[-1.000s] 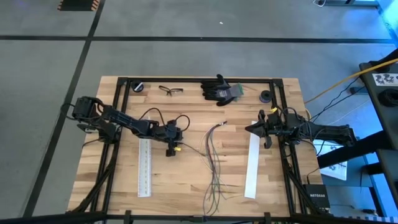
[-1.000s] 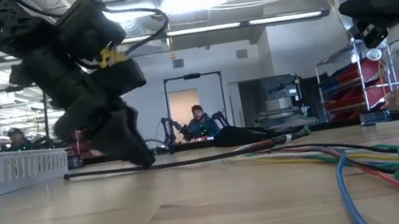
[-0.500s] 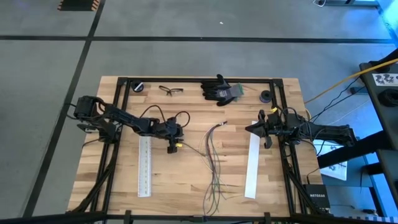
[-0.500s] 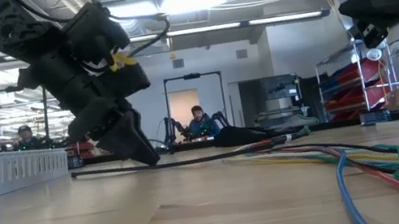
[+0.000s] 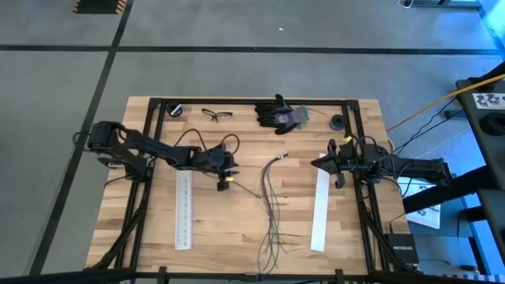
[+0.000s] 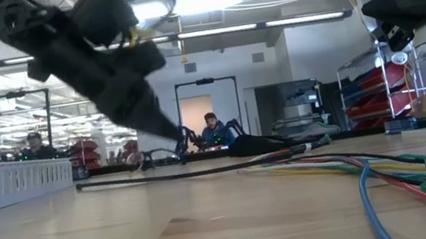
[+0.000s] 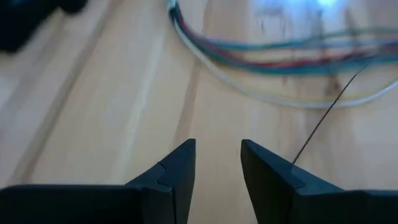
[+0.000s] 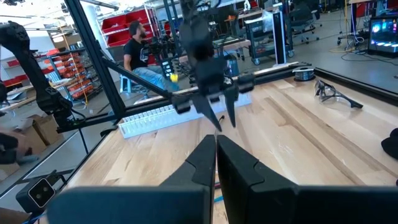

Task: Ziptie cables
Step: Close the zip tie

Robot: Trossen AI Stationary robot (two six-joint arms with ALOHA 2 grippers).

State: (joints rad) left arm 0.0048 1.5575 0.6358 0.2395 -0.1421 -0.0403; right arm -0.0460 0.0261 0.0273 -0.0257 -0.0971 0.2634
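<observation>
The cables (image 5: pixel 268 207) lie mid-table, joined at their far end (image 5: pixel 284 157) and splaying toward the near edge. They show as coloured wires in the low view (image 6: pixel 362 168) and ahead of the fingers in the left wrist view (image 7: pixel 267 53). My left gripper (image 5: pixel 221 187) (image 7: pixel 217 150) hangs open above the wood just left of them, clear of the table in the low view (image 6: pixel 176 133). A thin black strand (image 6: pixel 196 172) (image 7: pixel 326 118) lies on the table beneath it. My right gripper (image 5: pixel 323 163) (image 8: pixel 216 142) waits shut above the far end of the right white strip (image 5: pixel 319 209).
A second white strip (image 5: pixel 184 209) (image 6: pixel 4 183) lies left of my left gripper. Along the far edge are black gloves (image 5: pixel 280 113), safety glasses (image 5: pixel 217 115) and two small black rolls (image 5: pixel 175 109) (image 5: pixel 338 121). Black frame rails (image 5: pixel 154 118) border the table. People show in the room beyond.
My left gripper has risen from the table top, where its tips stood by the black strand, and has shifted slightly toward the cables and the far edge. The strand and the cables have stayed in place.
</observation>
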